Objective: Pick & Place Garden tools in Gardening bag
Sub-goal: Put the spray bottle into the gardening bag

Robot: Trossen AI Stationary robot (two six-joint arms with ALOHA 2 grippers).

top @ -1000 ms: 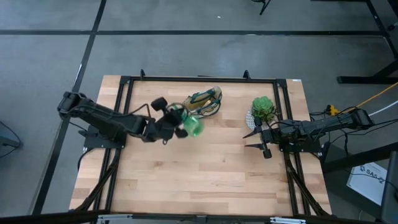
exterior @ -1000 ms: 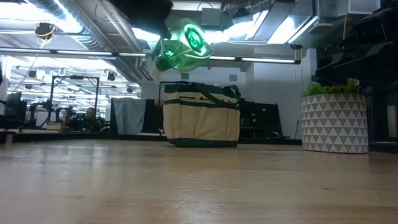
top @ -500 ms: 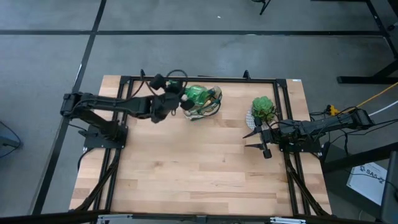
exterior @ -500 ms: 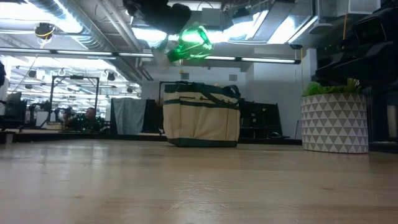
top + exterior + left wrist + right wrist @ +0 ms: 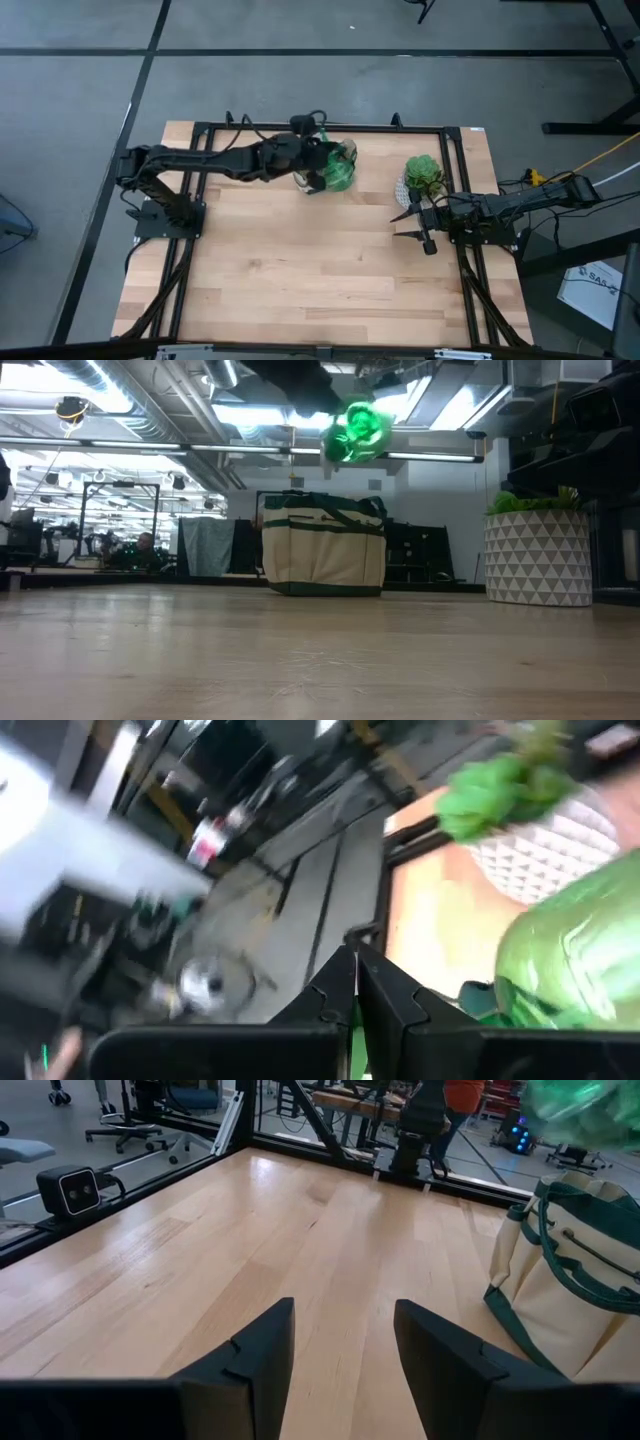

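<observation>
Wooden boards are forming the worktop (image 5: 320, 270), with a black frame running around its edges. Toward its far edge the bag (image 5: 323, 544) is sitting upright, beige cloth with dark green trim and handles; in the low view its mouth is facing up and nothing inside can be made out, and in the high view the bottle and arm are covering most of it. Near the right edge a leafy plant (image 5: 423, 172) is standing in a white patterned pot (image 5: 537, 556), well apart from the bag.

Reaching across from the left, the left gripper (image 5: 318, 160) is hanging over the bag with its jaws pinching the green bottle (image 5: 356, 431). In the low view the bottle is hanging in the air above the bag's right side, clear of the rim and not touching the cloth. In the left wrist view the jaws are pressed close together, with the green body beside them.

Just beside the pot, the right gripper (image 5: 412, 224) is waiting with its jaws spread and nothing between them.
</observation>
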